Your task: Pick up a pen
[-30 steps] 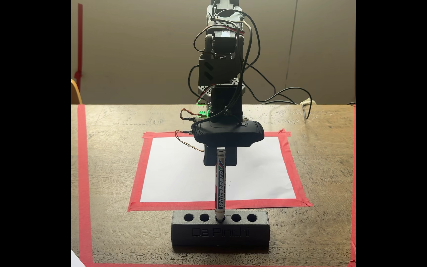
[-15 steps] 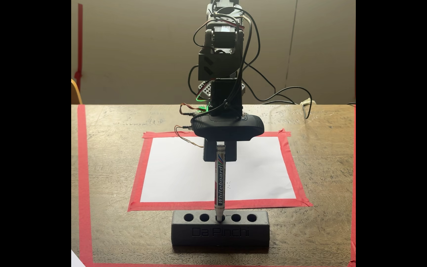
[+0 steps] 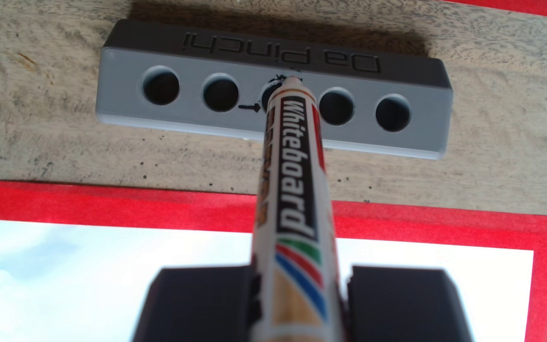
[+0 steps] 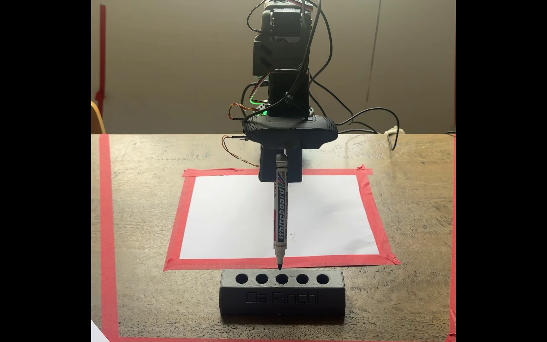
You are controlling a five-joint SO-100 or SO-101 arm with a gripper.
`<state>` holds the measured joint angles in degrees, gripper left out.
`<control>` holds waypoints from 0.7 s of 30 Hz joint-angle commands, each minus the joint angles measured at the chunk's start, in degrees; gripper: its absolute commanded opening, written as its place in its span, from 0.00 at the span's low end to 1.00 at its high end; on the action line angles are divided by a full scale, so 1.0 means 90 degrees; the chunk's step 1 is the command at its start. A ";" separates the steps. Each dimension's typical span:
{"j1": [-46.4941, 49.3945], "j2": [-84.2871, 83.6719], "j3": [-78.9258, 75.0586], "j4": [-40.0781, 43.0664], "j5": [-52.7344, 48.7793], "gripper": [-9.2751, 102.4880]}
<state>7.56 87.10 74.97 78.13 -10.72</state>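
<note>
The gripper (image 4: 280,169) points straight down over the table, its two dark fingers (image 3: 199,302) closed against the upper end of the pen (image 4: 280,213), one on each side of the barrel. The pen hangs upright from that grip, striped end up between the fingers and dark pointed tip down. In the fixed view the tip sits just above the middle hole of the pen holder (image 4: 282,296), clear of the block and not touching it; the white barrel with its "Whiteboard" band and red, green and blue stripes faces the camera. In the wrist view the pen (image 3: 295,197) runs away from the fingers toward the holder (image 3: 430,98), its far end lined up with the third of five round holes, where dark ink marks ring the opening. The holder is a dark grey block lettered "Da Pinchi" on its side, standing on the wooden table (image 4: 413,204) nearer the fixed camera than the arm. Beyond the holder, under the gripper, lies a white sheet of paper (image 4: 232,217) framed with red tape (image 4: 173,223). A wider line of red tape (image 4: 107,230) marks the table's left side in the fixed view.
</note>
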 commanded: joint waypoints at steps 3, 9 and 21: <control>0.0098 0.1074 -0.0283 0.0449 -0.0039 0.08; 0.0088 0.1182 -0.0244 0.1074 -0.0039 0.08; 0.0029 0.1123 -0.0234 0.1494 -0.0049 0.08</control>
<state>7.91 92.46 74.97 91.05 -10.72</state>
